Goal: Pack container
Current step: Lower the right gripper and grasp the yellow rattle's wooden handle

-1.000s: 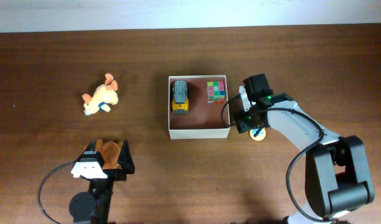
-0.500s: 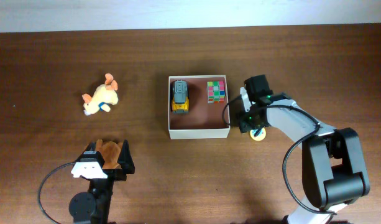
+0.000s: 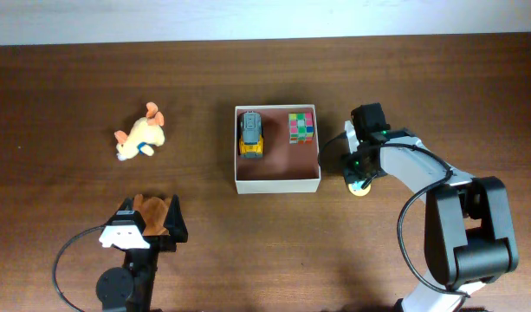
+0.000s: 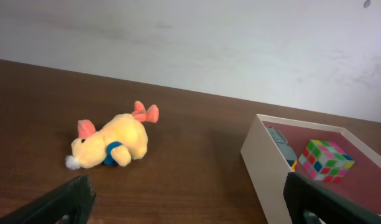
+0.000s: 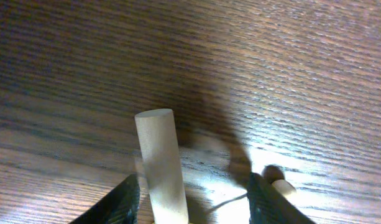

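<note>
The container (image 3: 277, 185) is a square cream-walled box with a reddish-brown inside at mid-table; it also shows in the left wrist view (image 4: 265, 165). In it lie a grey and yellow toy car (image 3: 251, 134) and a colour cube (image 3: 301, 127). My right gripper (image 3: 359, 178) points down just right of the box, over a small pale round toy (image 3: 361, 189). In the right wrist view its fingers (image 5: 193, 205) are apart around an upright pale wooden peg (image 5: 160, 163), closer to the left finger. My left gripper (image 3: 148, 227) is open near the front edge.
A yellow plush animal (image 3: 140, 139) lies on the table left of the box, also in the left wrist view (image 4: 112, 142). A brown soft thing (image 3: 152, 210) sits between the left gripper's fingers in the overhead view. A second small peg end (image 5: 282, 186) lies by the right finger.
My right gripper has shifted right, away from the box wall, and now sits over the small round toy. The left arm has not moved.
</note>
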Motion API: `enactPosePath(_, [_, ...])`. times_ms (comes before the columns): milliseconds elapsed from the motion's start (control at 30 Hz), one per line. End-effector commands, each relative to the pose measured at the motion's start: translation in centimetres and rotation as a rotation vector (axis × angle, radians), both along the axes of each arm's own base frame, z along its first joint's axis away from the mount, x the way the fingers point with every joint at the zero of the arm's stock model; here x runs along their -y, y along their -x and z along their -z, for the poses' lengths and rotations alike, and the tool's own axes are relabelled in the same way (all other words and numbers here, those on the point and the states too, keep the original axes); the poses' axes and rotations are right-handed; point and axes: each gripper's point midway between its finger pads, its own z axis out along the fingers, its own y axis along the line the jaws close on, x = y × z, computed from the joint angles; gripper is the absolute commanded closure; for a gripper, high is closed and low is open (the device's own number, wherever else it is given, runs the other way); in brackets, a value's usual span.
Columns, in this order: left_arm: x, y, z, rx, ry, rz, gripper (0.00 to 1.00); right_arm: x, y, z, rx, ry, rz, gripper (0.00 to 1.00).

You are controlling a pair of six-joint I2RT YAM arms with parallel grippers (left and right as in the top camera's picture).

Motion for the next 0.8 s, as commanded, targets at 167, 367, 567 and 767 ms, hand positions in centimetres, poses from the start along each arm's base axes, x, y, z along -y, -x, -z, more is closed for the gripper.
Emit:
enactPosePath(167, [0.2,0.0,0.1,0.003,-0.015,0.015,0.01,0.0,1.1,1.8,-0.057,-0.014,0.023,0.77])
enactPosePath(367, [0.2,0.0,0.1,0.003,-0.015,0.014,0.01,-0.1,0.9,1.8,-0.049,-0.019,0.038,0.82])
enactPosePath(567, [0.2,0.0,0.1,0.003,-0.015,0.015,0.01,-0.3,0.6,1.4,-0.047,-0.034,0.05,0.85])
enactPosePath(767, [0.2,0.0,0.1,0.003,-0.015,0.015,0.01,-0.9,-0.9,-1.3,-0.046,-0.06,0.072,0.9])
